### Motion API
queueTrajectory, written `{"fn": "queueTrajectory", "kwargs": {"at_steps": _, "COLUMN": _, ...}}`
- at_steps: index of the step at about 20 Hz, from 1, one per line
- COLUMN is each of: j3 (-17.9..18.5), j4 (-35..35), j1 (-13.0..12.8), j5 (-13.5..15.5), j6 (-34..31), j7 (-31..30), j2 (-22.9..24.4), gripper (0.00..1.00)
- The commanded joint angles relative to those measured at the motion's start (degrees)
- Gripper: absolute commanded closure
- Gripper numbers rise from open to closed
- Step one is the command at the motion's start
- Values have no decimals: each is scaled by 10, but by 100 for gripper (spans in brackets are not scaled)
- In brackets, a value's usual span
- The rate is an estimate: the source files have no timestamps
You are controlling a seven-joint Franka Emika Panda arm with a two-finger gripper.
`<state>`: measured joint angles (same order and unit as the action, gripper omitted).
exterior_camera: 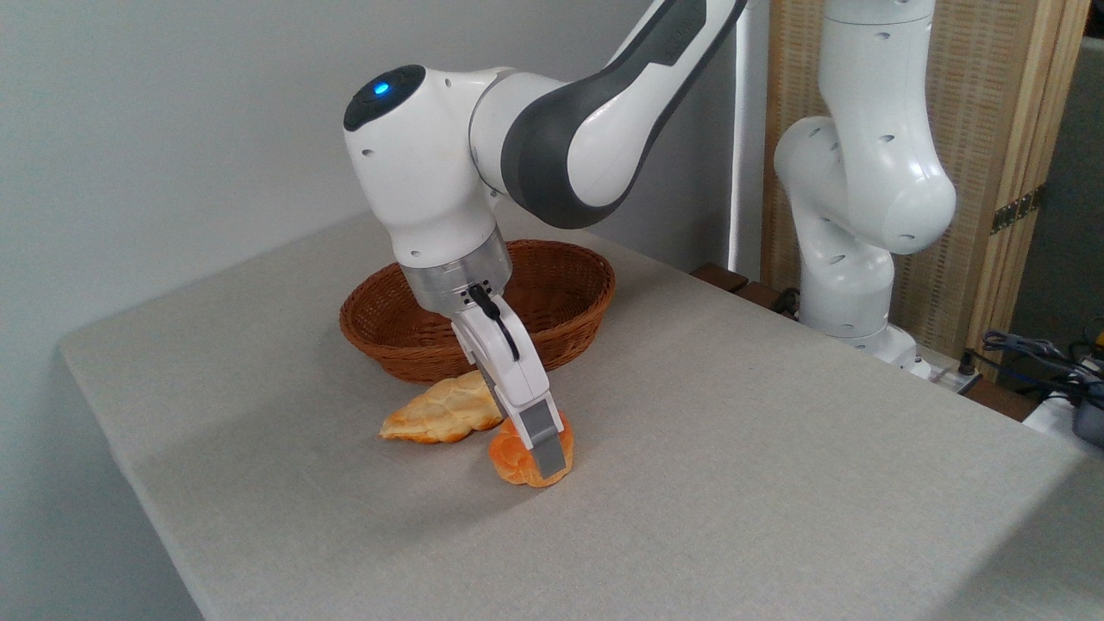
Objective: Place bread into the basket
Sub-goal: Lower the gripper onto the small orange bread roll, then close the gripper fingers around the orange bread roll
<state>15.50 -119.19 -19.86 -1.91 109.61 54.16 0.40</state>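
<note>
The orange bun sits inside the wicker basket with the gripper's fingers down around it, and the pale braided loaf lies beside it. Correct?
Not quite. The camera view shows the orange bun on the table in front of the basket, not inside it. The gripper is down around it, and the braided loaf lies beside it.

Bright, even indoor light, soft and diffuse, apparently from above and the right. Sharp focus across most of the view, with no motion blur. Mild grain on the grey wall [172, 129]. Soft-edged shadow on the table [776, 448] beneath and to the left of the arm [552, 129], darkest around the bread [517, 457] and under the basket [569, 285]. Broader, fainter shadow band across the table's near right corner. Gentle highlights on the arm's glossy white shell, none blown out. Small blue indicator light [379, 87] glowing on the wrist joint. Slightly dimmer, cluttered area at far right. No visible distortion at the edges.
</note>
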Motion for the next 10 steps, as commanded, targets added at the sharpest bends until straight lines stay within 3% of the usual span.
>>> {"fn": "queueTrajectory", "kwargs": {"at_steps": 1, "j3": 4, "j4": -5, "j1": -3, "j5": -9, "j6": 7, "j7": 22, "j2": 0, "gripper": 47}}
{"fn": "queueTrajectory", "kwargs": {"at_steps": 10, "j3": 4, "j4": -5, "j1": -3, "j5": -9, "j6": 3, "j7": 22, "j2": 1, "gripper": 46}}
